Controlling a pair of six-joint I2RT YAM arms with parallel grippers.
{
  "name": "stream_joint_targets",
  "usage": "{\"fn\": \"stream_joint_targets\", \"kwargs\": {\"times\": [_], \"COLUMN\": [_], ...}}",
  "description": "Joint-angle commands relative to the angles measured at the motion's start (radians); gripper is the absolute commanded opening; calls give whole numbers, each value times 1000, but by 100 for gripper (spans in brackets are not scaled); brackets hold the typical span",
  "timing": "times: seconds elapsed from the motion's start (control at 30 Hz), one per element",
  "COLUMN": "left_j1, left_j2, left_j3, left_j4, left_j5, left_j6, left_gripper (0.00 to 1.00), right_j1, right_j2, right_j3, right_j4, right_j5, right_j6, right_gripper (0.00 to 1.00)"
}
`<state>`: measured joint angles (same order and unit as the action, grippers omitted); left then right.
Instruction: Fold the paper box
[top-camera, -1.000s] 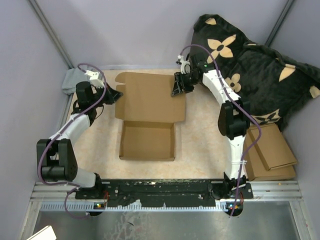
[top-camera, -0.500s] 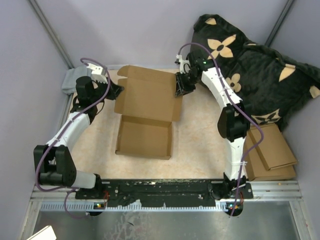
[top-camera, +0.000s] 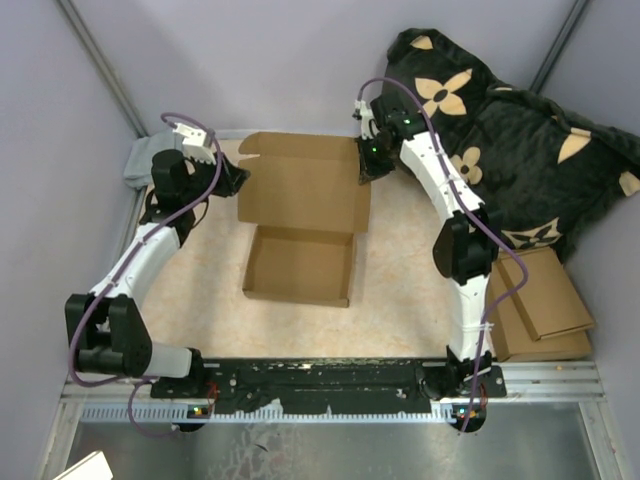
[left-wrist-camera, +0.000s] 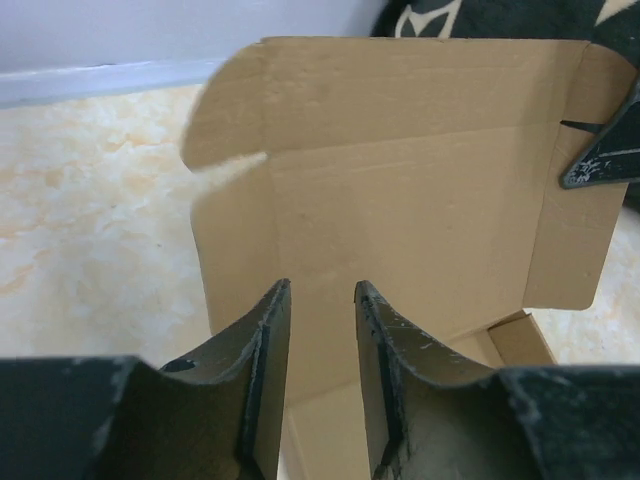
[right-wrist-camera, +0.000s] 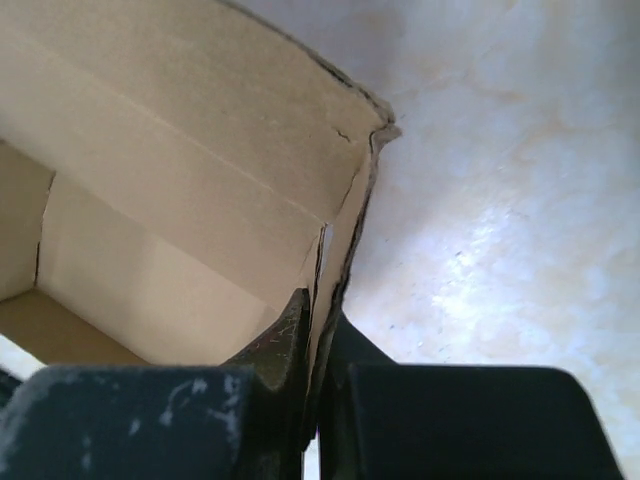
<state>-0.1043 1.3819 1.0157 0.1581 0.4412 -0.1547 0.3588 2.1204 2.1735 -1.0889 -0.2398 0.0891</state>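
The paper box (top-camera: 300, 268) stands mid-table as an open brown tray with its lid (top-camera: 305, 185) raised at the far side. My right gripper (top-camera: 363, 170) is shut on the lid's right side flap; in the right wrist view the flap edge (right-wrist-camera: 345, 250) is pinched between the closed jaws of the right gripper (right-wrist-camera: 320, 322). My left gripper (top-camera: 238, 181) is at the lid's left edge. In the left wrist view the left gripper (left-wrist-camera: 318, 297) is open with a narrow gap, the lid's inner face (left-wrist-camera: 400, 180) is just ahead, and nothing is held between the jaws.
A black cushion with tan flowers (top-camera: 500, 130) fills the back right corner. Stacked thicker cardboard pieces (top-camera: 540, 305) lie at the right. A grey object (top-camera: 140, 160) sits in the back left corner. Walls enclose the marbled table (top-camera: 400, 270).
The right gripper has lifted the lid's right flap up and back, so the lid stands more upright. The box has shifted slightly on the table. The left gripper stays by the lid's left edge.
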Motion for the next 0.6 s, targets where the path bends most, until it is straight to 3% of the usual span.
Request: {"fn": "stream_joint_targets", "kwargs": {"times": [0.0,0.4,0.57], "left_j1": [-3,-3,-5], "left_j2": [-31,17,101], "left_j3": [73,229,334], "left_j4": [-55,-222,-289], "left_j5": [-63,-129,-86], "left_j6": [56,230,222], "left_gripper": [40,52,53], "right_j1": [15,33,34], "right_j2": [-85,-361,-350], "right_j3": [-9,-595,-544], "right_j4": [162,898,895], "right_j5": [155,128,128], "right_j6": [-59,-301,-350], "right_gripper": [0,0,0]}}
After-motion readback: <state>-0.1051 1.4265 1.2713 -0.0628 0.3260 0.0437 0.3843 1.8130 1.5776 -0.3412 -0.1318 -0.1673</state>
